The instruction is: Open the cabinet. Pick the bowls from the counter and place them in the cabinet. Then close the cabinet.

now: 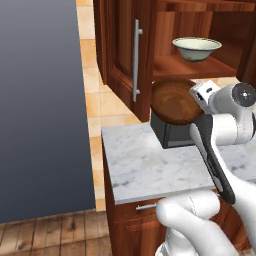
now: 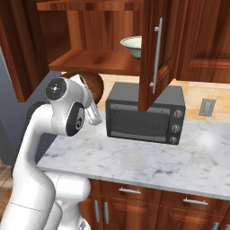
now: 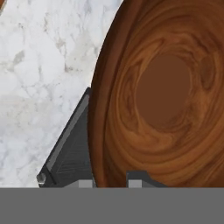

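Note:
The cabinet (image 1: 185, 67) hangs open, its left door (image 1: 125, 55) swung out toward me and its right door (image 2: 157, 54) standing out over the microwave. The pale cream-green bowl (image 1: 196, 48) sits upright on the lower shelf, also seen as the cream bowl (image 2: 132, 46). My gripper (image 1: 194, 97) is shut on the rim of the dark brown bowl (image 1: 172, 102), holding it tilted on edge just below the shelf's front, above the microwave's left end. In the hand view the brown bowl (image 3: 162, 92) looms large, with its rim between my fingertips (image 3: 138, 177).
A dark microwave (image 2: 143, 117) stands on the marble counter (image 2: 157, 157) under the cabinet. A tall grey panel (image 1: 40, 100) rises left of the counter. An outlet (image 2: 207, 107) is on the tiled wall. Drawers with short handles (image 2: 129, 191) sit below.

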